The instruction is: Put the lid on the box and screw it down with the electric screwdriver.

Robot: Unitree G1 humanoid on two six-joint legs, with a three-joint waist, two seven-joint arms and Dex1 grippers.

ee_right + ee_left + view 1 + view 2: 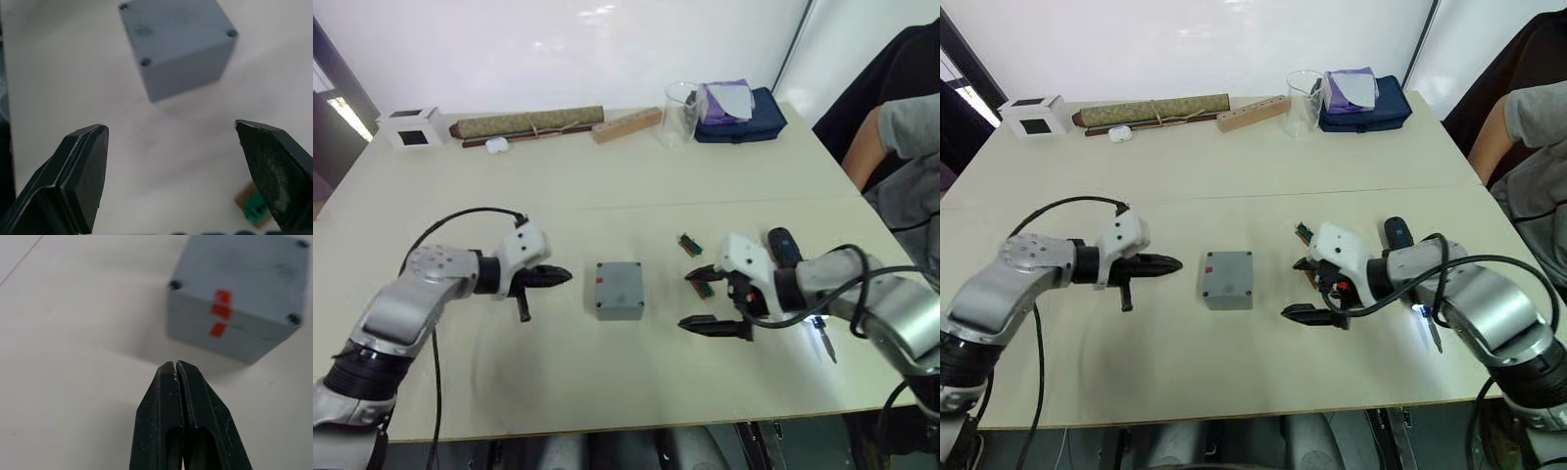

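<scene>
Between grippers: box (619, 290); lid (618, 280) on.

No readable text, brand or number anywhere. Closest thing to a sign is the plain red marking on the lid (222, 296), which carries on down the side of the box (220, 328) below it.

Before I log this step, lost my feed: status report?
Left gripper shut, empty. Right gripper open, empty. Lid sits on box, between grippers. Electric screwdriver lies behind right gripper, not picked up.
</scene>
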